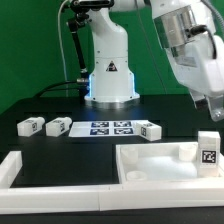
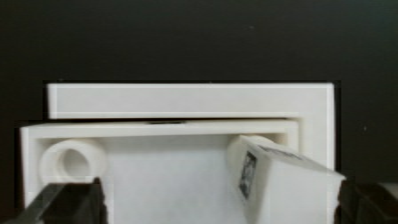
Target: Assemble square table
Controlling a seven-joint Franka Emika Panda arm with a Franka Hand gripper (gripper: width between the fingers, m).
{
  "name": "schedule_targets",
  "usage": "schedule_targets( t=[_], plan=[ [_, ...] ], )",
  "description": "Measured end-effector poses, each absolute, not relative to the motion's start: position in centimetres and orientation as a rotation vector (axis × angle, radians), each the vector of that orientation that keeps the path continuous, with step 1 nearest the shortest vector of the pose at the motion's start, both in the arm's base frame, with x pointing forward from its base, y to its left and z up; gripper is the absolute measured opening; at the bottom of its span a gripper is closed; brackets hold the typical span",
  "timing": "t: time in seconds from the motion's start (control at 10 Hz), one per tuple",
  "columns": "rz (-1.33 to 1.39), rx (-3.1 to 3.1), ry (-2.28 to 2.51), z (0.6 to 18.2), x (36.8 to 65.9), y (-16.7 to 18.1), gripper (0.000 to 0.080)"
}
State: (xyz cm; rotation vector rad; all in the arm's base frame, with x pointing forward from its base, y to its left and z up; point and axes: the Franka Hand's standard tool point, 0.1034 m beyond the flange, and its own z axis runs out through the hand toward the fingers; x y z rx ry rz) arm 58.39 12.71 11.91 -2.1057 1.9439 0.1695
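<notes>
With the gripper [image 2: 199, 205] spread wide and empty above the table top [image 1: 160, 160] lying by the barrier, a leg [image 1: 208, 149] standing in its corner could topple if a finger [image 2: 71, 200] clips it descending.

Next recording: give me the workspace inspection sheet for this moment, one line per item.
Surface: dark table, flat marker board fixed on it.
Job's things: white plastic square tray-like tabletop with round corner socket; one white tagged leg upright at it; three tagged legs lying beside the marker board.
Clutter: long white angular barrier strip.
Grippers: gripper open, holding nothing.
Cables: black cables by the robot base.
Surroundings: green backdrop.
</notes>
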Motion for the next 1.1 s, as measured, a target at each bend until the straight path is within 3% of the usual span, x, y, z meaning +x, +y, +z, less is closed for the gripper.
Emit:
schedule_targets(
  t=[0.6, 0.8, 1.1],
  plan=[
    [0.064, -2.514, 1.39, 11.5, 58.0, 12.7, 0.0649],
    [0.02, -2.661, 1.127, 9.8, 56.1, 12.2, 0.0649],
    [0.03, -2.8, 0.818, 9.4, 54.8, 12.1, 0.0649]
  ],
)
